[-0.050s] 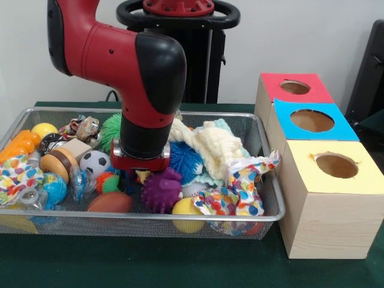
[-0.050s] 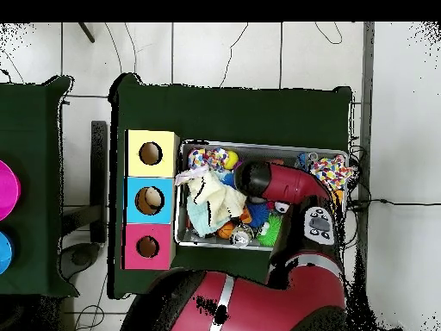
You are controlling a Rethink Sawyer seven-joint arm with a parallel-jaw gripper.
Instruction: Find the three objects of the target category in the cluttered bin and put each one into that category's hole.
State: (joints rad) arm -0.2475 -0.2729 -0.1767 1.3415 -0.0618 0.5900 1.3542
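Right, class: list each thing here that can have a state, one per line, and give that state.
gripper: down among the toys in the bin; fingers hidden.
wire bin: crowded with toys and cloths.
red-topped box: hole open, contents not visible.
blue-topped box: something pale shows in its hole in the overhead view.
yellow-topped box: hole open, contents not visible.
purple spiky ball: resting in the bin, beside the gripper.

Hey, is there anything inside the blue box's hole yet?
Apparently yes: in the overhead view the blue box's hole shows something pale inside, while the neighbouring holes look dark. What it is, cannot tell.
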